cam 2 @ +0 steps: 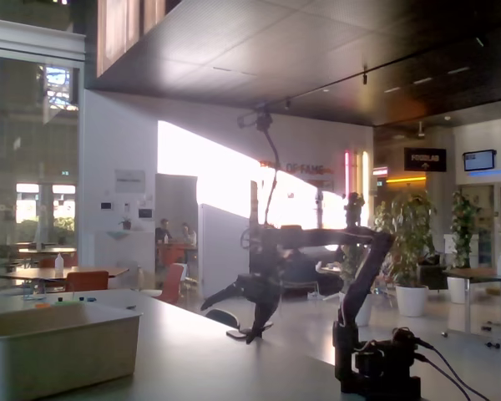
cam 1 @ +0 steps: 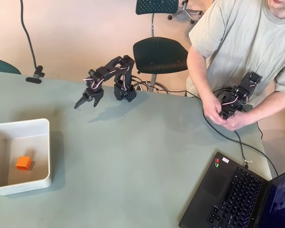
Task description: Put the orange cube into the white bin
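Note:
The orange cube [cam 1: 23, 163] lies inside the white bin [cam 1: 46, 152], near its middle, in the overhead view. The bin stands at the table's left edge. In the fixed view the white bin [cam 2: 63, 351] is at the lower left, and its wall hides the cube. My gripper [cam 1: 86, 105] hangs above the table near the arm's base, well behind and to the right of the bin. It is open and holds nothing. From the side, in the fixed view, the gripper [cam 2: 226, 324] shows its fingers spread, one pointing left and one down.
An open laptop [cam 1: 237, 194] sits at the table's front right corner. A black cable [cam 1: 218, 130] runs across the right side of the table. A person sits at the back right. A black chair [cam 1: 159, 54] stands behind the arm's base [cam 1: 125, 92].

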Available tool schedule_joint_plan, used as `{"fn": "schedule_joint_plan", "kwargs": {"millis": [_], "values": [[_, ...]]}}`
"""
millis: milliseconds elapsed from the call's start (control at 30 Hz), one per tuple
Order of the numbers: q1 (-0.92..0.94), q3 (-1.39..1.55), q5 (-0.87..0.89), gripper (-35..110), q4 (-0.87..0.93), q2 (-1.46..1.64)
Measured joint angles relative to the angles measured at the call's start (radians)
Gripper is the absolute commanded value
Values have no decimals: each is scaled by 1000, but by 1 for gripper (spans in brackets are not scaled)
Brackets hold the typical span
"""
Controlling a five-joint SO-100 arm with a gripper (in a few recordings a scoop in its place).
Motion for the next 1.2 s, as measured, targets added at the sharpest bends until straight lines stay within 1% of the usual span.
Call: {"fn": "schedule_joint_plan", "kwargs": {"millis": [67,200,300,500,967,1200], "values": [[-2,109,-48,69,-78,100],[0,305,-176,69,-167,258],[-2,423,-213,69,-187,356],[-2,551,-229,69,-190,476],[-2,581,-233,69,-193,517],[-2,595,-233,69,-190,765]]}}
